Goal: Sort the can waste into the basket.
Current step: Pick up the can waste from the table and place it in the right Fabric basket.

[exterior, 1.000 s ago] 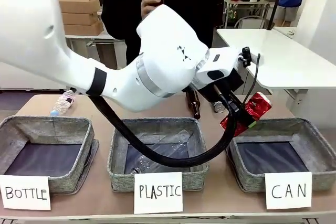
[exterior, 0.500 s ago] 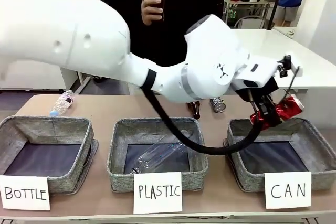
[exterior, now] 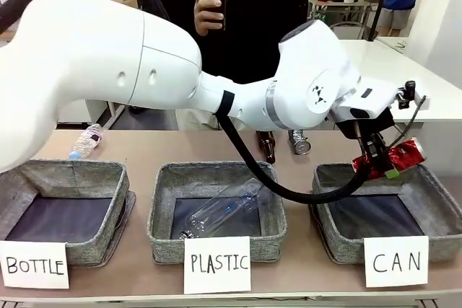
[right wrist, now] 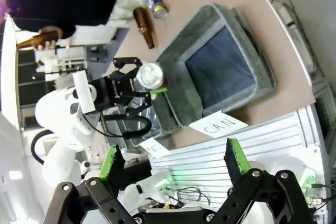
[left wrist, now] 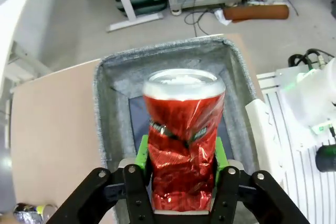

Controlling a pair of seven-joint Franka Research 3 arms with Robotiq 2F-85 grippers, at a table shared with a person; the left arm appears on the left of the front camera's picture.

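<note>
Below your left gripper (left wrist: 181, 166), clamped on the can (left wrist: 184, 129), lies the basket (left wrist: 107, 93): release over its middle; right gripper (right wrist: 173, 153) gapes.

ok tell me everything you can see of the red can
The red can is shiny crinkled metal, crushed in at the middle, with a silver rim at its top end. It lies tilted between the left gripper's green pads, which press its lower half. It hangs in the air above the CAN basket, touching nothing else.
</note>
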